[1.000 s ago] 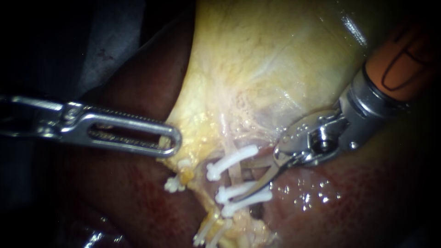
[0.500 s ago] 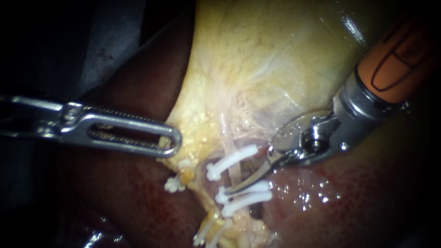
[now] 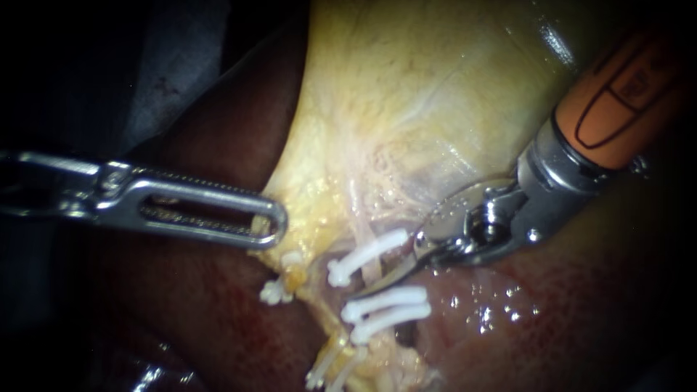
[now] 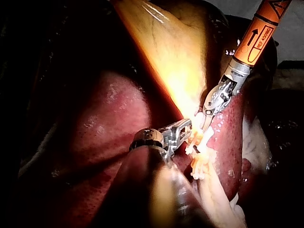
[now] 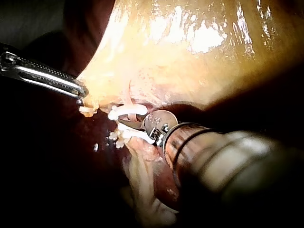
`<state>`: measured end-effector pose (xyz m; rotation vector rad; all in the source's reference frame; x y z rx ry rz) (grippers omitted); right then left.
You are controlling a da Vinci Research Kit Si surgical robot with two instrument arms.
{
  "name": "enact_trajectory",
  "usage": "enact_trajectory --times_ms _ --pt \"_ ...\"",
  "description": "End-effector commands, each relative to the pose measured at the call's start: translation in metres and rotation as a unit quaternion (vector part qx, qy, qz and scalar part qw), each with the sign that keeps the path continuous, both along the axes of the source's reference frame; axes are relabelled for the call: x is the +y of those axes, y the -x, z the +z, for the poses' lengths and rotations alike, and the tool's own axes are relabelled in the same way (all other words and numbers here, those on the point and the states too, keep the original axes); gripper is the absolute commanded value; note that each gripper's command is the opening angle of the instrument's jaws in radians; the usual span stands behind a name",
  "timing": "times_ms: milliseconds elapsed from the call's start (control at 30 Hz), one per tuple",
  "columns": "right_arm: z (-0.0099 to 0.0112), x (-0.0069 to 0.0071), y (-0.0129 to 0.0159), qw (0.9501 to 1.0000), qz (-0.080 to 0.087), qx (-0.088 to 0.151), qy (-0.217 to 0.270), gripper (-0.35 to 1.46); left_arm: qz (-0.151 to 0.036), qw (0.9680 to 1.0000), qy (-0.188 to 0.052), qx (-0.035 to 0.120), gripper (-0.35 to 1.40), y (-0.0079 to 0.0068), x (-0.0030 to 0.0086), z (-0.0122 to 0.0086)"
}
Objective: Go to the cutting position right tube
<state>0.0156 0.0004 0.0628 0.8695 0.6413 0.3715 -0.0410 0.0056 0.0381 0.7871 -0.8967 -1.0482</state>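
Observation:
The pale right tube (image 3: pixel 372 270) runs down from the yellow gallbladder (image 3: pixel 406 109), with one white clip (image 3: pixel 367 254) above and two white clips (image 3: pixel 385 299) below. My right instrument (image 3: pixel 367 284), with thin curved blades, comes in from the upper right. Its blades are open, their tips in the gap between the upper clip and the lower pair, at the tube. The right wrist view shows the same blades (image 5: pixel 126 124) between the white clips. My left instrument (image 3: pixel 270 223) has slotted jaws shut on the gallbladder's lower edge, left of the clips.
Dark red liver (image 3: pixel 552 319) lies under and around the tubes, wet and shiny at the lower right. More white clips (image 3: pixel 276 290) sit on the stump further left, and several (image 3: pixel 327 370) lower down. The right instrument's orange shaft (image 3: pixel 617 94) fills the upper right.
My right instrument has slid left along the tissue. Its blade tips have risen from over the lower two clips into the gap beneath the upper clip. The left instrument holds still.

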Motion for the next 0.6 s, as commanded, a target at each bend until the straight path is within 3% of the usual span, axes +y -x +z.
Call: enact_trajectory --times_ms 33,600 --pt "0.0 0.0 0.0 1.0 -0.001 0.0 0.0 0.17 0.0 1.0 0.0 0.0 -0.35 0.0 0.0 0.0" --pt "0.0 -0.0001 0.0002 1.0 -0.003 0.001 0.0 0.15 0.0 1.0 0.0 0.0 -0.35 0.0 0.0 0.0"
